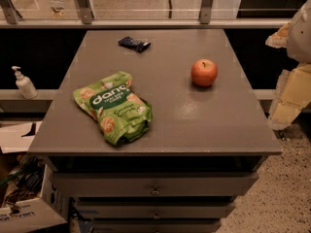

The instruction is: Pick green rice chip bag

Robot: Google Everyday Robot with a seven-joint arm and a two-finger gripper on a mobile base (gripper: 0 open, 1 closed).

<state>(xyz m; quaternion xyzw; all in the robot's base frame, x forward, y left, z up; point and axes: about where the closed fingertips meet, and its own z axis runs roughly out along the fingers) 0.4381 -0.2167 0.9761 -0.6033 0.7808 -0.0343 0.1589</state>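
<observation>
One grey table (204, 130) holds three things. Nearest, at front left, one green rice chip bag (112, 108) lies flat. Farther right sits one red apple (204, 72). Farthest is one small dark wrapper (134, 43). The pale gripper (291, 93) hangs beyond the table's right edge, well apart from the bag. I cannot tell whether it is open or closed.

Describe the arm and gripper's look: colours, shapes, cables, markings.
Only a slice shows at the right edge, beside the table. The arm is a rounded off-white shell with a tan patch. Below it, the gripper is blocky pale-yellow and cream panels. No cables or markings visible.
</observation>
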